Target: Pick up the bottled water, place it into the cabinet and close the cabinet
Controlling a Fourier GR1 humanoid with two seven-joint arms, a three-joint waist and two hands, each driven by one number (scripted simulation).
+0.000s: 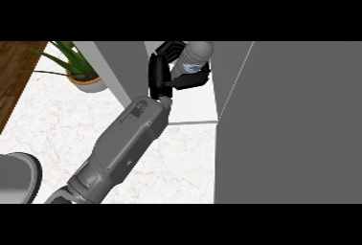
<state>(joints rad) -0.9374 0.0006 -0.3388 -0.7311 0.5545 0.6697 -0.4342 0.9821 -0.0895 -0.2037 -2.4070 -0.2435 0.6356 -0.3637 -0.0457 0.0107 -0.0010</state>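
One grey forearm comes in from the lower edge at about seven o'clock and runs up toward twelve, ending in a black hand inside the open cabinet. Which arm this is cannot be told from this view alone; it enters left of centre and its thumb lies on the right side of the bottle. The fingers are curled round the bottled water, with the thumb wrapping across its lower part, so the hand is gripping the bottle. The bottle is clear and greyish with a pale label, tilted a little, its upper end toward twelve o'clock. It sits at the back of the cabinet's opening, above the white shelf floor; whether its base touches that floor cannot be seen, since the hand hides it.

The cabinet's grey left wall stands at eleven o'clock from the hand, and a broad grey panel, apparently the cabinet's door or side, fills the three o'clock side of the view. At ten o'clock a potted plant with long green leaves stands on the white marbled worktop. A strip of brown wood shows at nine o'clock. At the lower left edge, a rounded grey shape is partly in view.
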